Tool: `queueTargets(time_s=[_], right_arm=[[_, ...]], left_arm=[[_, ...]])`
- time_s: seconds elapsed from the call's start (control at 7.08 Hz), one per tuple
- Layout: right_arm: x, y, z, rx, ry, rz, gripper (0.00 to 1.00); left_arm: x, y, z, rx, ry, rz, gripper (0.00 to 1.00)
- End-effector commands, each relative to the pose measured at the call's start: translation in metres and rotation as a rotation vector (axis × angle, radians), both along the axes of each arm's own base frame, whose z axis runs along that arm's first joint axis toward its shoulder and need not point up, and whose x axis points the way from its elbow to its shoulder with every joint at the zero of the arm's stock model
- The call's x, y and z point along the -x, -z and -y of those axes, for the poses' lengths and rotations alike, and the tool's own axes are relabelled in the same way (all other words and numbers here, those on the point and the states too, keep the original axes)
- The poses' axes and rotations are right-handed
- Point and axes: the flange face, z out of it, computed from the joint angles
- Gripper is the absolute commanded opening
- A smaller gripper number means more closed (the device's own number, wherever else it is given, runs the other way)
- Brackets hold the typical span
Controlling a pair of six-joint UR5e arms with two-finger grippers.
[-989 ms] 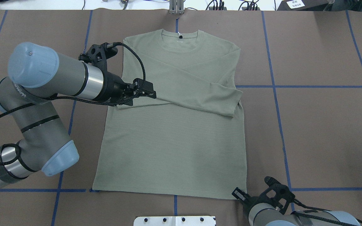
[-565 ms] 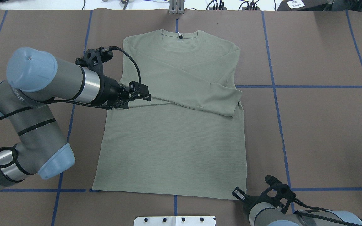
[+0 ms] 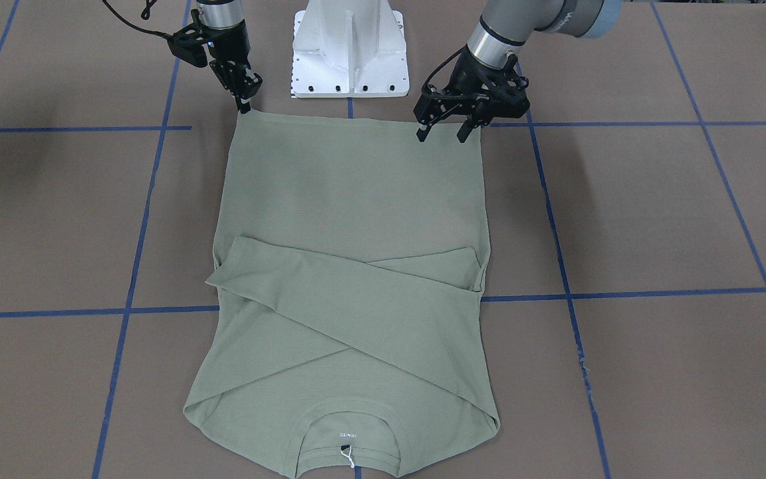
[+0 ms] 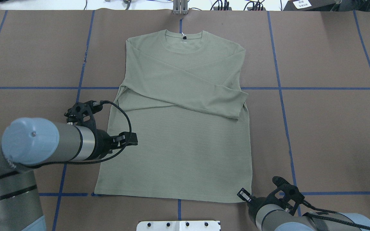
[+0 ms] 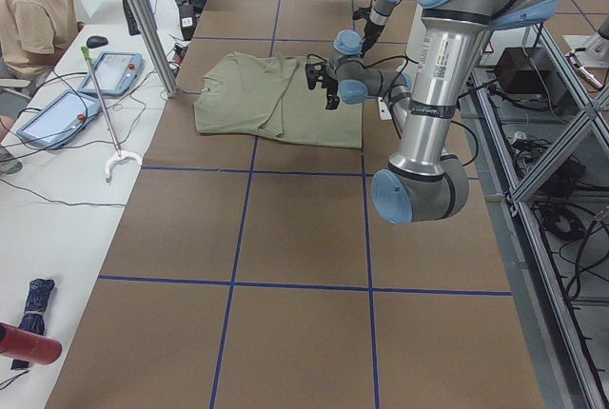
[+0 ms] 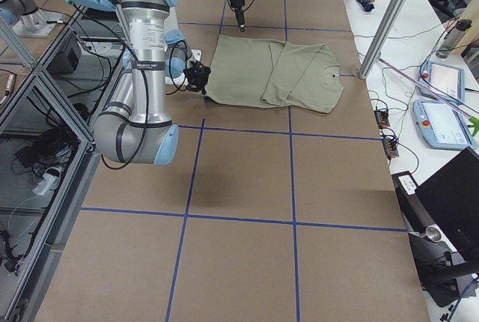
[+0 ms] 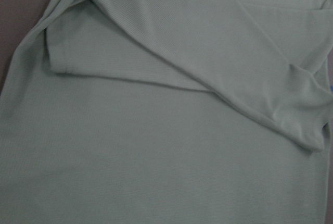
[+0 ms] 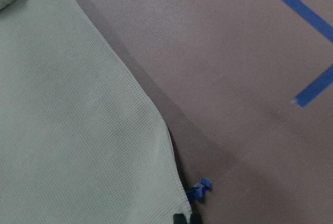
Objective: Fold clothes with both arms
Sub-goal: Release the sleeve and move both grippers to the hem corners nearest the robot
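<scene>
One shirt (image 4: 178,150) lies flat on the table (image 4: 326,128). Its long axis runs straight away from the robot, with the collar (image 4: 184,38) at the far end and the hem (image 3: 356,121) along the near edge. Its two sleeves (image 4: 210,96) are crossed over the chest.

There are two grippers, one toward each end of that hem. The right gripper (image 3: 245,105) sits just at the hem's right corner (image 4: 250,201) with its fingers drawn close together. Its wrist view shows only the very tips, so I cannot tell whether any cloth is pinched between them.

The left gripper (image 3: 441,135) hangs above the shirt's lower body, short of the hem, with its fingers spread wide and nothing in them. It is a little inboard of the left corner (image 3: 479,126), which lies outward and down from it.

The right arm is thus the nearer to its corner. The next move likely turns on the left gripper reaching its own (both corners held, the hem can go toward the collar).
</scene>
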Motion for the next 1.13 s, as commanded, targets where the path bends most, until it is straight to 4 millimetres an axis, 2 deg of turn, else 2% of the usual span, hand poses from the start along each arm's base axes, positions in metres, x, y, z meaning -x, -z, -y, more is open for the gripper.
queueTargets(time_s=[0.0, 0.28, 0.57, 0.99], right_arm=[[-0.001, 0.0, 0.004, 0.003, -0.005, 0.0, 0.0], [-0.002, 0.003, 0.006, 0.002, 0.005, 0.003, 0.0], [-0.005, 0.003, 0.008, 0.026, 0.023, 0.003, 0.0], [-0.007, 0.004, 0.009, 0.024, 0.022, 0.005, 0.0]], left_arm=[[-0.004, -0.057, -0.052, 0.078, 0.048, 0.108, 0.9], [-0.017, -0.068, -0.077, 0.135, 0.031, 0.12, 0.89], [-0.03, -0.075, -0.092, 0.167, 0.02, 0.133, 0.88], [-0.033, -0.084, -0.091, 0.161, 0.015, 0.153, 0.84]])
